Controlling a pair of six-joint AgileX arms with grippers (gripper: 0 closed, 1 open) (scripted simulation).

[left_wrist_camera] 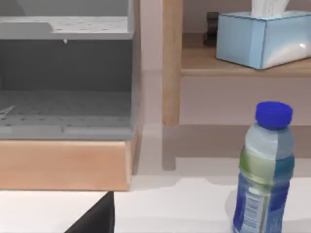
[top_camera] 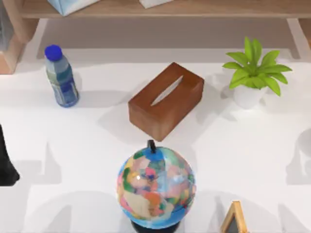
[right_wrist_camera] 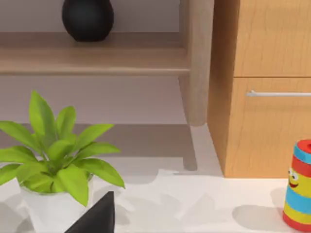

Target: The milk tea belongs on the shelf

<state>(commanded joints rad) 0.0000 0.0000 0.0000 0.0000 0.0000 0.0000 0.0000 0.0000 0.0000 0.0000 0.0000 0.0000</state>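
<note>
Top view puts a globe (top_camera: 155, 187) nearest on the white bench (top_camera: 243, 145), with the corner of a small wood-framed board (top_camera: 234, 221) beside it to the right. At the bench's left edge sits the left arm's dark pincer (top_camera: 6, 165). Whether it is open or closed cannot be told, and it grips nothing. The right pincer (right_wrist_camera: 97, 216) shows as a dark wedge in the right wrist view, near a potted plant (right_wrist_camera: 53, 160), and its state cannot be told either.

Farther back, a brown tissue box (top_camera: 166, 99) lies mid-bench. The milk tea (top_camera: 60, 76), a blue-capped bottle, stands upright on the bench at the back left, well apart from the left pincer, beyond it and to its right. Its label is blue, green and white, and the print cannot be read.

Behind everything runs the shelf (top_camera: 194, 9), carrying a pale blue tissue box (left_wrist_camera: 262, 36) and a black vase (right_wrist_camera: 87, 17).
</note>
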